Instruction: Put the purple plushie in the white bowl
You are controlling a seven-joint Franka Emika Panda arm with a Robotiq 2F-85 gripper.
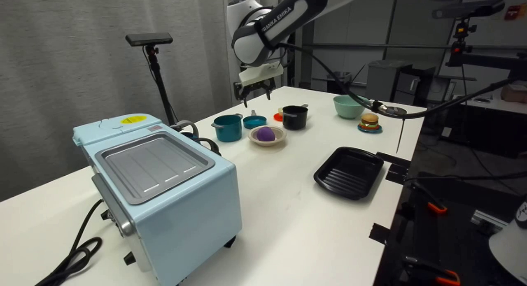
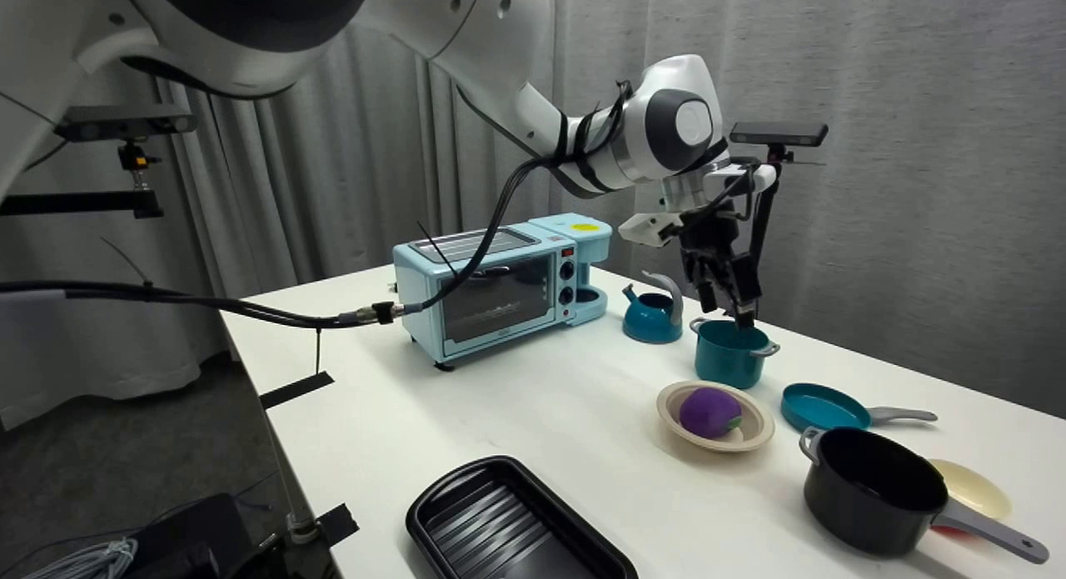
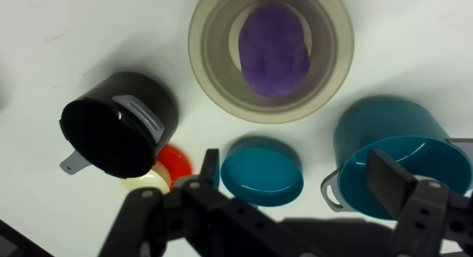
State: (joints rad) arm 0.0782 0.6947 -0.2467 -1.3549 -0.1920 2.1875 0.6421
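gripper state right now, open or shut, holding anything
Gripper: open, jaws apart, holding nothing; the plushie lies in the white bowl.

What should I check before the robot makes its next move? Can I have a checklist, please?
1. Purple plushie inside the cream-white bowl: ok, all three views show it there.
2. Bowl upright on the table: ok.
3. Gripper open: ok, its jaws stand wide apart and hold nothing.
4. Gripper clear of the plushie: ok, they don't touch.
5. Room to go straight down: probably not ok, the teal pot and teal frying pan seem to be underneath.
6. Plushie's underside flat on the bowl: cannot tell, it's hidden.
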